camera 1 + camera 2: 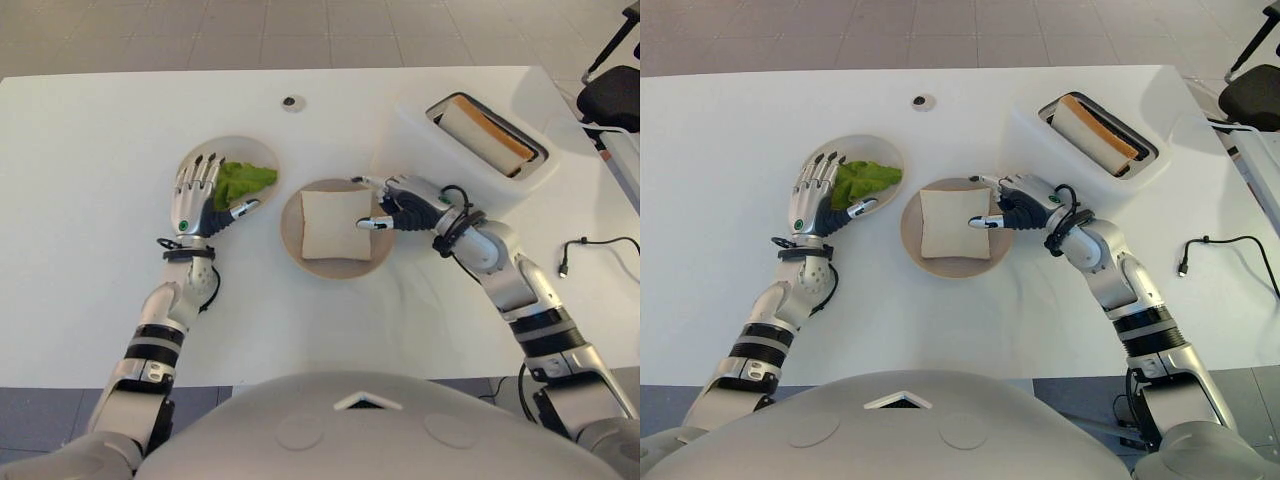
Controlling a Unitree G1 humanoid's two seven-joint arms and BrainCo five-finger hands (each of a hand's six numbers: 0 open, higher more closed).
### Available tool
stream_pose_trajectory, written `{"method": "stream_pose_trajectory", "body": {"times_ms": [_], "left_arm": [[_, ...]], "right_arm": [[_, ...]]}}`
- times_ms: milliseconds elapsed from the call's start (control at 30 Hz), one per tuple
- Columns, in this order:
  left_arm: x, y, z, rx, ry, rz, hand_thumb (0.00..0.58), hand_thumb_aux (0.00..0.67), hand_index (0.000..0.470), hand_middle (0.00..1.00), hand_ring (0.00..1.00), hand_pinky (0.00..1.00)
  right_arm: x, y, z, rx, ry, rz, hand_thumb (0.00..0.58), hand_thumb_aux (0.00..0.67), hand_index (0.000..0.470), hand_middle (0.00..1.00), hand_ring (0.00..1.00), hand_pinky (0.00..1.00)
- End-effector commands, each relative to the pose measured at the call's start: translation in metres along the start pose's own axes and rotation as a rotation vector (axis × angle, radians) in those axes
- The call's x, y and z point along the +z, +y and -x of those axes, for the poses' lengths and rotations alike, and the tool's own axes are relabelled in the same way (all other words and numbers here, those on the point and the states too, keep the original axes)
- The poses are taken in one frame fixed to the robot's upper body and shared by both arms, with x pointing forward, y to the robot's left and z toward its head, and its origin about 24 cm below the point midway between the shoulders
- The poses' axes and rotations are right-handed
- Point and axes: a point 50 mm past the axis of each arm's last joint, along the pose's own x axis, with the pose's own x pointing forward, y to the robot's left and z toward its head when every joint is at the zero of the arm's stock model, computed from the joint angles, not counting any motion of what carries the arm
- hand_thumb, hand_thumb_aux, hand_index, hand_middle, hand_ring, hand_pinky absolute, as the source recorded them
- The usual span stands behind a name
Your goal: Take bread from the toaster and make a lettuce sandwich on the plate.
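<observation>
Bread slice [336, 223]: square, flat on plate [336, 268]. Right robot hand [402, 202]: fingers apart, empty, at slice's right edge. Left robot hand [196, 196]: left of plate, fingers spread over lettuce [244, 181].

Matt white table [90, 150], smooth white plastic toaster [430, 140], crinkled lettuce [243, 180].

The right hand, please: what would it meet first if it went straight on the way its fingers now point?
The bread slice on the plate: the right hand points left at the slice's right edge, though its height above the plate is unclear.
</observation>
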Motion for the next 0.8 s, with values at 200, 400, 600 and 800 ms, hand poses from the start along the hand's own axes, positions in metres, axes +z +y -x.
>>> {"method": "stream_pose_trajectory", "body": {"times_ms": [200,400,600,800], "left_arm": [[-0.020,0.004,-0.009,-0.281,-0.011,-0.022,0.000,0.000,0.000,0.00,0.00,0.00],[-0.034,0.008,-0.011,-0.388,-0.009,-0.047,0.520,0.455,0.319,0.00,0.00,0.00],[-0.030,0.016,-0.022,-0.308,-0.059,-0.035,0.580,0.670,0.470,0.00,0.00,0.00],[0.002,0.026,-0.026,-0.148,-0.188,0.146,0.580,0.670,0.470,0.00,0.00,0.00]], "right_arm": [[0.010,-0.024,0.010,-0.216,0.021,0.200,0.000,0.000,0.000,0.00,0.00,0.00],[0.032,-0.019,0.010,-0.269,-0.049,0.159,0.000,0.000,0.000,0.00,0.00,0.00],[0.036,-0.005,0.012,-0.280,-0.055,0.103,0.000,0.000,0.000,0.00,0.00,0.00],[0.037,-0.010,0.014,-0.343,-0.063,0.099,0.000,0.000,0.000,0.00,0.00,0.00]]}}
